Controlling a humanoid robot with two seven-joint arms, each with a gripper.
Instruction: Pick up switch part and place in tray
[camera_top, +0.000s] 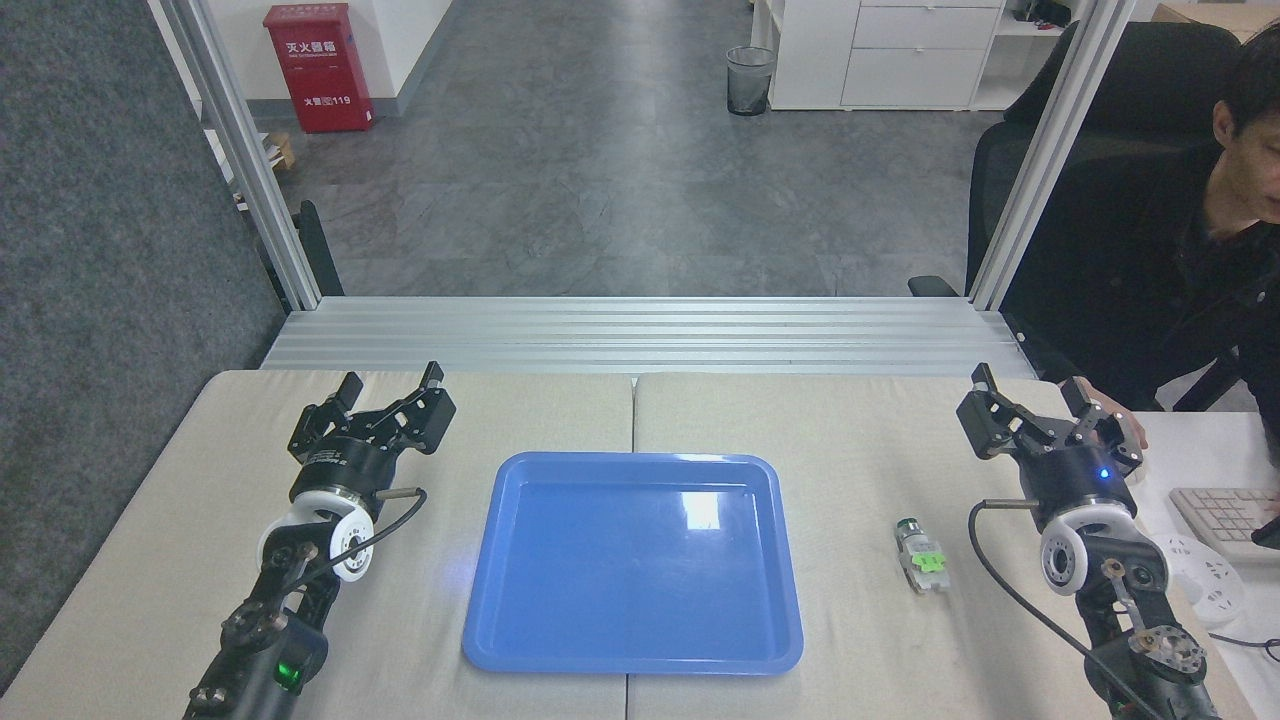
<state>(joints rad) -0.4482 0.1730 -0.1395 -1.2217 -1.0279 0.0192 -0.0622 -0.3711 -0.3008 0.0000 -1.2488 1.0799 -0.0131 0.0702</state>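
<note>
The switch part (922, 555) lies flat on the beige table, right of the tray, with its dark metal-ringed end pointing away from me and its green piece on the half nearer me. The blue tray (520, 620) sits in the table's centre with nothing in it. My right gripper (1030, 384) hovers open behind and to the right of the part, well apart from it. On the left side, my left gripper (392, 380) is open too, with nothing between its fingers, left of the tray's far corner.
A person in black sits at the far right, a hand (1112, 412) resting just behind my right gripper. A keyboard (1225, 520) lies on a white desk at the right edge. An aluminium frame (640, 330) borders the table's far side.
</note>
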